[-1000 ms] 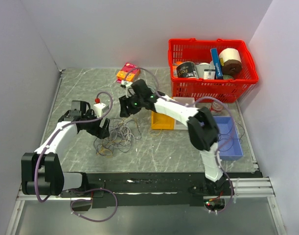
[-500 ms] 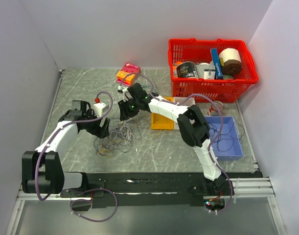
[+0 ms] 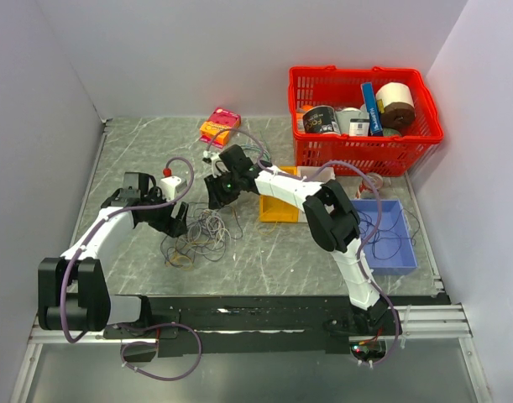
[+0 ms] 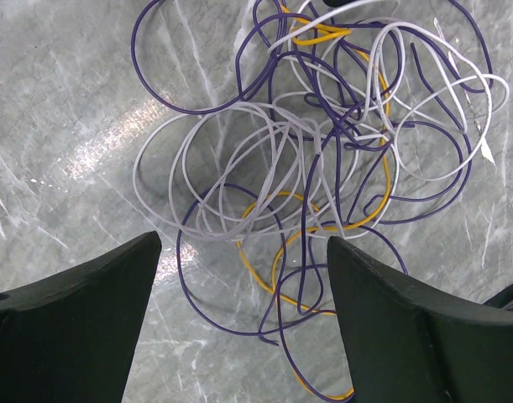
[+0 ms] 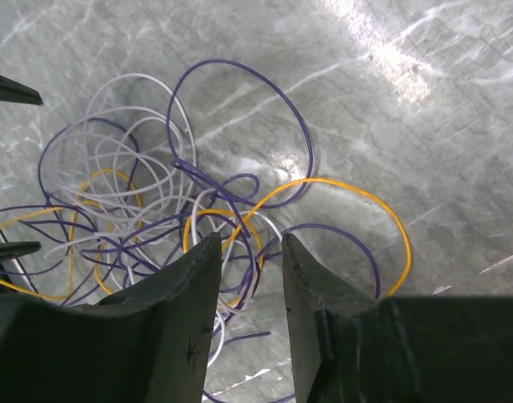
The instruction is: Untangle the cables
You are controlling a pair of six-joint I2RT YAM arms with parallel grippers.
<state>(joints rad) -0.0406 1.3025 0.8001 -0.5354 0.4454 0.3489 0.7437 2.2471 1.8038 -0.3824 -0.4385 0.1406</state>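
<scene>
The cables [image 3: 199,236] lie as a loose tangle of purple, white and yellow-orange strands on the grey marbled table, between my two grippers. My left gripper [image 3: 175,221] sits at the tangle's left edge. In the left wrist view it [image 4: 243,243] is wide open and empty, low over the nearest purple and yellow loops, with the cables [image 4: 340,126] spread ahead. My right gripper [image 3: 216,193] hangs over the tangle's far right edge. In the right wrist view it [image 5: 250,240] stands narrowly open above the cables [image 5: 231,220], holding nothing.
A red basket [image 3: 363,155] of goods stands at the back right. A yellow bin [image 3: 279,210] and a blue tray [image 3: 395,239] sit right of the tangle. An orange and pink packet [image 3: 220,125] lies at the back. A white block with a red knob [image 3: 171,181] is part of the left arm's wrist.
The right arm's elbow has swung left and folded in. Its gripper has dropped slightly toward the tangle. The left arm has barely moved, and the cables lie as before.
</scene>
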